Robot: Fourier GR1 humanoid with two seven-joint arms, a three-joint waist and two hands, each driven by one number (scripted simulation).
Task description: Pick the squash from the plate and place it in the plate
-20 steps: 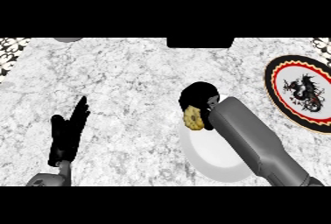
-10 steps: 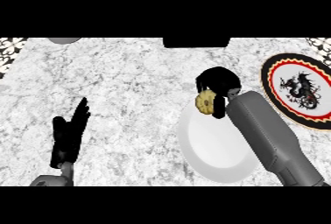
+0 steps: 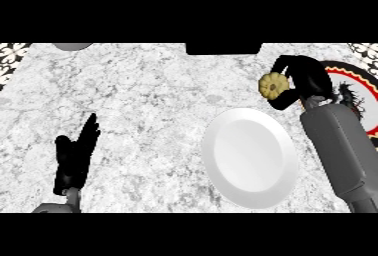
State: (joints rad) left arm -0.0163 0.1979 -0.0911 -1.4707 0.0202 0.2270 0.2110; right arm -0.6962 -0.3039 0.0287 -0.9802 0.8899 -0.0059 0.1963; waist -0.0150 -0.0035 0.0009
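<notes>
A small yellow scalloped squash (image 3: 274, 85) is held off the counter, with my right hand (image 3: 303, 80) curled round it at the upper right. It hangs between the plain white plate (image 3: 251, 157) below it and the decorated plate (image 3: 353, 85) with a red and black rim and a dragon figure, which my right hand and forearm partly hide. My left hand (image 3: 74, 155) rests open at the lower left, fingers up, away from both plates.
The counter top is grey-white marble. A grey round object (image 3: 72, 46) shows at the top left edge and a dark block (image 3: 223, 48) at the top middle. Patterned trim marks the counter's upper corners.
My right hand has carried the squash up and to the right, off the white plate and toward the decorated plate. The white plate now shows fully. The left hand has not moved.
</notes>
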